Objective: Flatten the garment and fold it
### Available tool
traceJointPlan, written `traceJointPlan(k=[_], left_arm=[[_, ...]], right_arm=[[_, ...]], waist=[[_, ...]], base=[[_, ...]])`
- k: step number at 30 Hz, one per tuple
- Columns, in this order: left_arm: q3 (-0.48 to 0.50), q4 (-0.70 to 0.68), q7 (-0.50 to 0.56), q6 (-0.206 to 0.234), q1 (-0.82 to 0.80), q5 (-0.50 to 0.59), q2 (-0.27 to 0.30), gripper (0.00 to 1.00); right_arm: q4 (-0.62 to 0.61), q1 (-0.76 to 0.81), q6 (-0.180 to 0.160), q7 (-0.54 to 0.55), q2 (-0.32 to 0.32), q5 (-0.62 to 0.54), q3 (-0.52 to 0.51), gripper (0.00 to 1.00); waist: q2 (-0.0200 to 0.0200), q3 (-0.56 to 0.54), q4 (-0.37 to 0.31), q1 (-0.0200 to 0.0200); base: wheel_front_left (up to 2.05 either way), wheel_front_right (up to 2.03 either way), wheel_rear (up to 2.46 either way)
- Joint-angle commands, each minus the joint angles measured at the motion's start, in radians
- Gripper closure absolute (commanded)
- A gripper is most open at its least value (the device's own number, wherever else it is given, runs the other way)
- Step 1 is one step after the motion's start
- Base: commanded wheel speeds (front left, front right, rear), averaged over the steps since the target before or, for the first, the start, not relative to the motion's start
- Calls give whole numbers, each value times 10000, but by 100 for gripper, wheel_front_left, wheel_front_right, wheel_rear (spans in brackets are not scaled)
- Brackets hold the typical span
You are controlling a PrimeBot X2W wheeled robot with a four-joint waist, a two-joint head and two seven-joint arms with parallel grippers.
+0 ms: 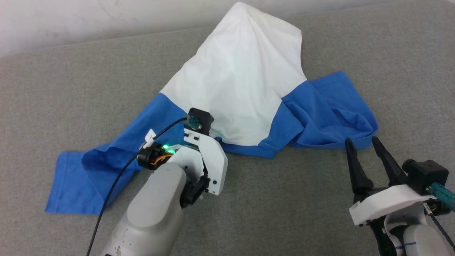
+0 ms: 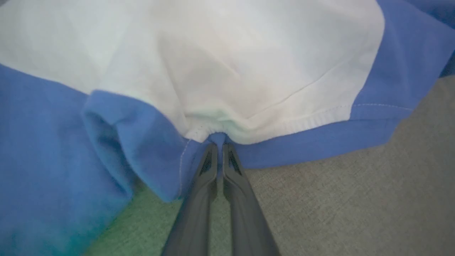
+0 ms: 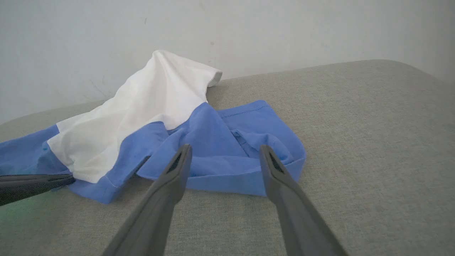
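Observation:
The garment (image 1: 241, 81) lies crumpled on the grey surface, its white body bunched toward the back and blue sleeves spread left and right. In the left wrist view my left gripper (image 2: 220, 142) is shut, its tips pinching the garment (image 2: 227, 71) at the near edge where white cloth meets the blue band. In the head view the left gripper (image 1: 215, 139) sits at that edge, its tips hidden under the wrist. My right gripper (image 1: 360, 143) stands open just short of the right blue sleeve (image 1: 337, 113), holding nothing. In the right wrist view the right gripper (image 3: 225, 151) frames that sleeve (image 3: 241, 156).
The grey fabric surface (image 1: 291, 199) stretches around the garment, with bare room in front and to the right. A pale wall (image 1: 71, 21) runs along the back edge. The left gripper's fingers (image 3: 35, 182) reach in from the left in the right wrist view.

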Motion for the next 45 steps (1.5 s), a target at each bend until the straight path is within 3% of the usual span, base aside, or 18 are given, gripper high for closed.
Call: traceJointPlan(k=[1, 8, 15, 22, 23, 24, 28, 34, 41, 45], left_arm=[[-204, 171, 228, -173, 357, -92, 14, 100], [-568, -403, 442, -581, 919, -435, -19, 100], [-1134, -2594, 1113, -829, 2460, -963, 373, 100], [-983, -4742, 1909, -135, 4349, -1392, 1103, 100], [-941, -4890, 1899, -30, 4525, -1407, 1158, 72], [-908, -4988, 1868, 51, 4674, -1419, 1196, 0], [-570, -5197, 1111, 256, 4937, -1530, 1093, 0], [403, -5288, -1739, 330, 4699, -1405, 755, 0], [1402, -4673, -5090, 774, 4190, -651, 633, 0], [1655, -4110, -6081, 1043, 4036, -441, 531, 0]], right_arm=[[19, -118, -9, -47, 27, 31, -8, 0], [5, 1, -9, 59, 27, 70, -93, 0], [-134, 348, -9, 312, 27, -3, -451, 0], [-126, 678, -9, 780, 28, -26, -962, 0], [-101, 698, -9, 869, 28, -31, -1070, 0], [-63, 712, -9, 959, 28, -45, -1180, 0], [105, 618, -9, 1260, 28, -152, -1582, 0], [741, 72, -9, 2040, 28, -235, -2140, 0], [1849, -630, -9, 3581, 28, 95, -1888, 0], [2314, -661, -9, 4899, 28, -325, -1568, 0]], waist=[[0, -148, 120, -1], [0, -670, 513, -1], [0, -1377, 1042, -1], [0, -1507, 1341, -1], [0, -1482, 1369, -1], [0, -1452, 1391, -1], [0, -1287, 1469, -1], [0, -1001, 1664, -1], [0, -688, 1983, -1], [0, -559, 2137, -1]], base=[[0, 0, 0], [0, 0, 0], [0, 0, 0], [0, 0, 0], [0, 0, 0], [0, 0, 0], [0, 0, 0], [0, 0, 0], [0, 0, 0], [0, 0, 0]])
